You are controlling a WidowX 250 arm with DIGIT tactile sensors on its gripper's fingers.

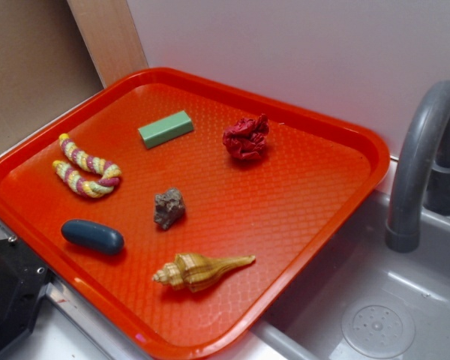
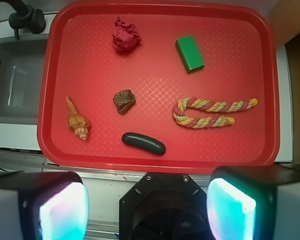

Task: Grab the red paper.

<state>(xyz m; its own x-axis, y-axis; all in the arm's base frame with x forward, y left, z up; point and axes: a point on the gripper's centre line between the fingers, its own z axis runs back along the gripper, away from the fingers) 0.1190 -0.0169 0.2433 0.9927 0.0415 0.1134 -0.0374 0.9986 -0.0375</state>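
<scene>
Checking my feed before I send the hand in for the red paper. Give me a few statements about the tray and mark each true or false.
1. The red paper lies on the orange-red tray, touching none of the other things. True.
2. The hand is shut on the red paper. False: its fingers stand wide apart over the tray's near edge, holding nothing.
3. The green block lies in the sink. False: it lies on the tray, beside the paper.
4. The rock lies between the paper and the dark oval capsule. True.
5. The seashell rests on top of the rope. False: they lie at opposite sides of the tray.
</scene>
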